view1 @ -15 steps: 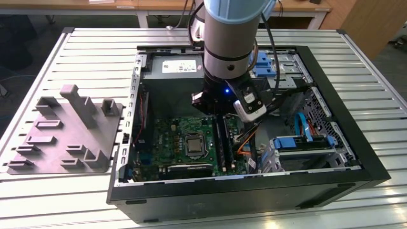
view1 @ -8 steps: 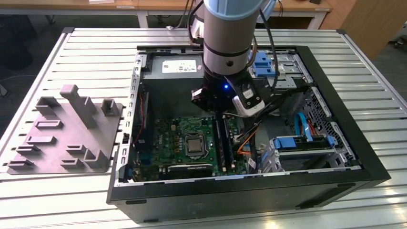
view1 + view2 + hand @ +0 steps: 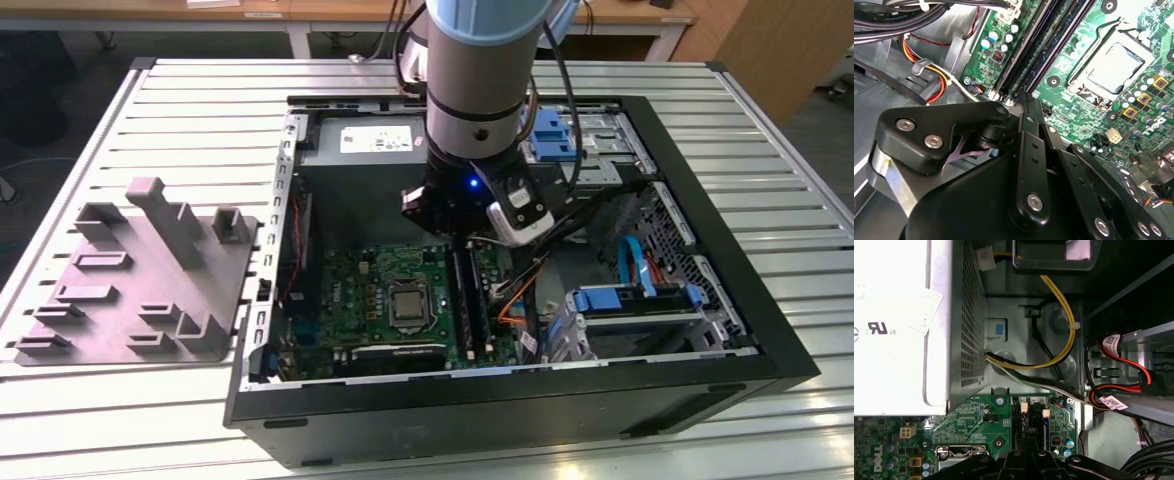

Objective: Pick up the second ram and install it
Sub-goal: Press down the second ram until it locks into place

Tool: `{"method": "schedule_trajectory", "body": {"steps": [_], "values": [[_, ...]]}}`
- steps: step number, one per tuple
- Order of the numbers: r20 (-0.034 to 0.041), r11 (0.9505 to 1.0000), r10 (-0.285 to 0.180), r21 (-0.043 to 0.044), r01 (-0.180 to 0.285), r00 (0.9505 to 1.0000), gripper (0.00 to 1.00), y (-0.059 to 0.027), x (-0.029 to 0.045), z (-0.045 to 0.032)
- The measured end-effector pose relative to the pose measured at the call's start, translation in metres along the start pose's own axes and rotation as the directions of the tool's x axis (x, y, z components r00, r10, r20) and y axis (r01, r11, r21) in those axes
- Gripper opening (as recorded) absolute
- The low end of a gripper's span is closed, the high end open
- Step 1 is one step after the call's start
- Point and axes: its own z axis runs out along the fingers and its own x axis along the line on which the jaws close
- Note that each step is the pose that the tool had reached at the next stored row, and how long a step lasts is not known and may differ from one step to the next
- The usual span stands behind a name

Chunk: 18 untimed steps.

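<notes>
Black gripper [image 3: 1026, 107] low over green motherboard [image 3: 1134, 30], inside open black computer case [image 3: 747, 330].

Your gripper's fingers look pressed together at the far end of the long black memory slots [image 3: 1046, 45]. A dark blue-black ram stick [image 3: 463, 295] stands in those slots, centre of the exterior view; whether the fingers still pinch it, you cannot tell.

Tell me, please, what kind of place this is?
Probably a robotics lab or test workshop. An open computer case lies on a slatted metal table, a grey fixture with holders sits beside it, and the gripper is over the green motherboard.
</notes>
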Motion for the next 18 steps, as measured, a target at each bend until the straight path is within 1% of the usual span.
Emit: {"method": "schedule_trajectory", "body": {"steps": [6,9,14,18], "values": [[0.0002,1.0000,0.000,-0.0004,0.000,1.0000,0.10,0.0014,-0.0019,0.0018],[0.0001,1.0000,0.000,-0.0002,0.000,1.0000,0.10,0.0021,-0.0016,0.0044],[0.0000,1.0000,0.000,-0.0001,0.000,1.0000,0.10,0.0027,-0.0012,0.0050],[0.0001,1.0000,0.000,-0.0003,0.000,1.0000,0.10,0.0050,-0.0008,0.0066]]}}
